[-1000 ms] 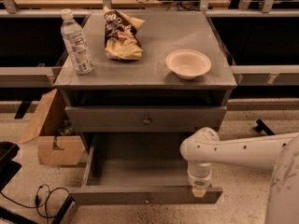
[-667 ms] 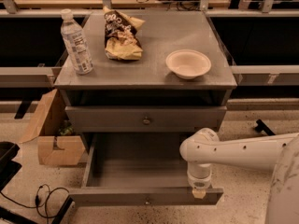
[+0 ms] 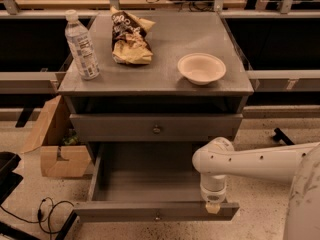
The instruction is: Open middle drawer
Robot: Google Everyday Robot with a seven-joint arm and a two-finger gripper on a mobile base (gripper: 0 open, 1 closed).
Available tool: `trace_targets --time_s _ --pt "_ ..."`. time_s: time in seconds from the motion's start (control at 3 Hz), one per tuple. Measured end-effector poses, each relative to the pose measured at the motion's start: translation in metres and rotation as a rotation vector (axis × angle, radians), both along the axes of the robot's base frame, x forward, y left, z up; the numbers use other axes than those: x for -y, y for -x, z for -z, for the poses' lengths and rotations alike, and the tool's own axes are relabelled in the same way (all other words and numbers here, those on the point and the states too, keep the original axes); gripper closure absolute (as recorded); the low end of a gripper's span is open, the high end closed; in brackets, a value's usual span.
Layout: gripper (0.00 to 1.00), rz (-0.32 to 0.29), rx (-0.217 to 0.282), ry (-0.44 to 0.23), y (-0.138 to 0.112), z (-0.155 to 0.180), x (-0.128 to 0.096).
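Observation:
The middle drawer is pulled well out of the grey cabinet. Its long flat front with a small round knob faces me, and its grey inside is bare. My gripper points straight down and sits at the top edge of that front, to the right of the knob. My white arm reaches in from the right. Above it, the top drawer is closed. A bottom drawer is hidden under the open one.
On the cabinet top stand a water bottle, a crumpled chip bag and a white bowl. A cardboard box sits on the floor to the left, with cables and a dark object nearby.

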State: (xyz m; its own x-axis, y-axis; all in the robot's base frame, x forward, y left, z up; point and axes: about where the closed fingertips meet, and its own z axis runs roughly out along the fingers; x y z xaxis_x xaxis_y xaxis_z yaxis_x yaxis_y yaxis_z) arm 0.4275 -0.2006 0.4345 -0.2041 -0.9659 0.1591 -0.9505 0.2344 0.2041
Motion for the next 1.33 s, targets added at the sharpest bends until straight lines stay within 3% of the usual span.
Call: trace_targets --time_s 1.0,1.33 --pt "1.0 0.005 -0.016 -0.002 -0.001 -0.002 -0.001" --pt "1.0 0.015 -0.042 -0.005 0.008 -0.001 0.001"
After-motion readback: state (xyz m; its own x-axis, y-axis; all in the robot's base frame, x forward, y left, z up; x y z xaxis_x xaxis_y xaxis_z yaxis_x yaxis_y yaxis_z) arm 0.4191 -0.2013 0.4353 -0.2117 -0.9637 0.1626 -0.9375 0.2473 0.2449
